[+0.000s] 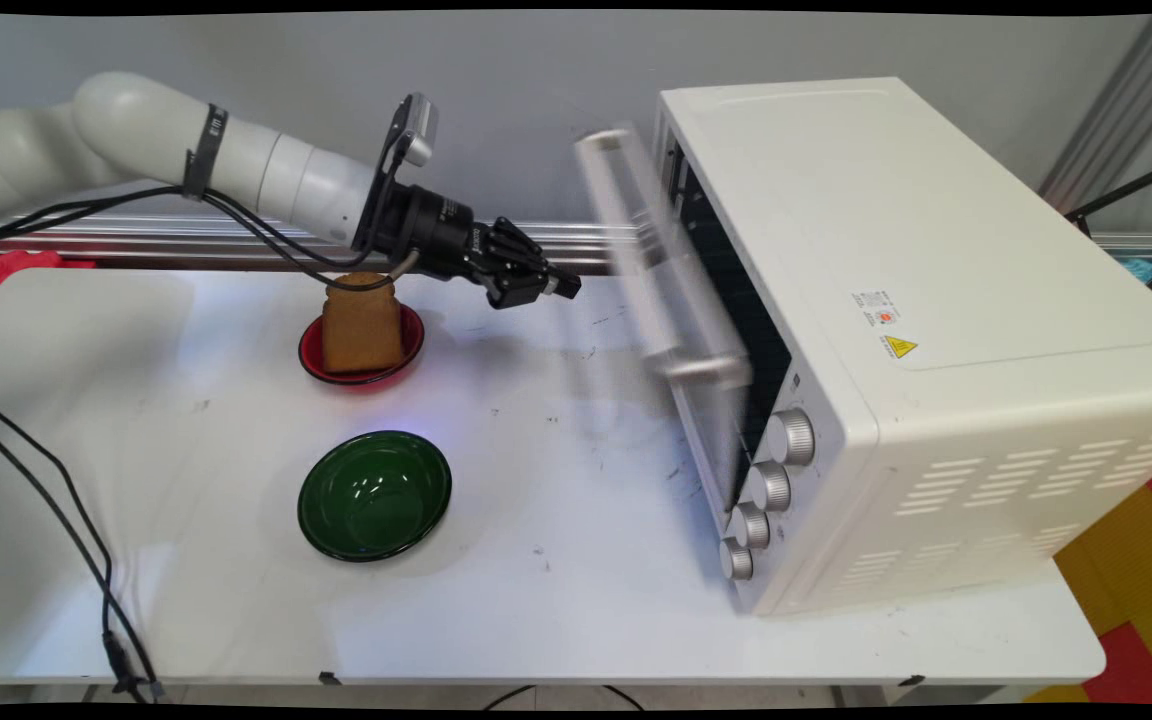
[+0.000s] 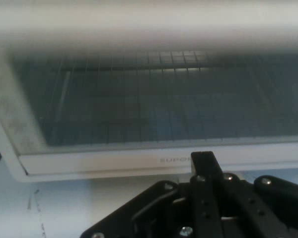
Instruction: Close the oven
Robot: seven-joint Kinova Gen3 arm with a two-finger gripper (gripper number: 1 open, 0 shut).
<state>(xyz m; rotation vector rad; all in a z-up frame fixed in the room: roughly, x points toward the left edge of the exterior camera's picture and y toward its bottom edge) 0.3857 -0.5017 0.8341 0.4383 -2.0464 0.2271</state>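
Directly ahead of the gripper (image 1: 558, 284) stands a white toaster oven (image 1: 936, 330), its glass door (image 1: 681, 300) slightly ajar and blurred, the handle (image 1: 636, 250) nearest the fingertips without touching. Behind and below the hand, a red bowl (image 1: 311, 355) carries a brown slice of toast (image 1: 361, 325) standing upright. Nearer the table's (image 1: 556, 600) front edge sits a green bowl (image 1: 374, 494). The black fingers appear drawn together, holding nothing.
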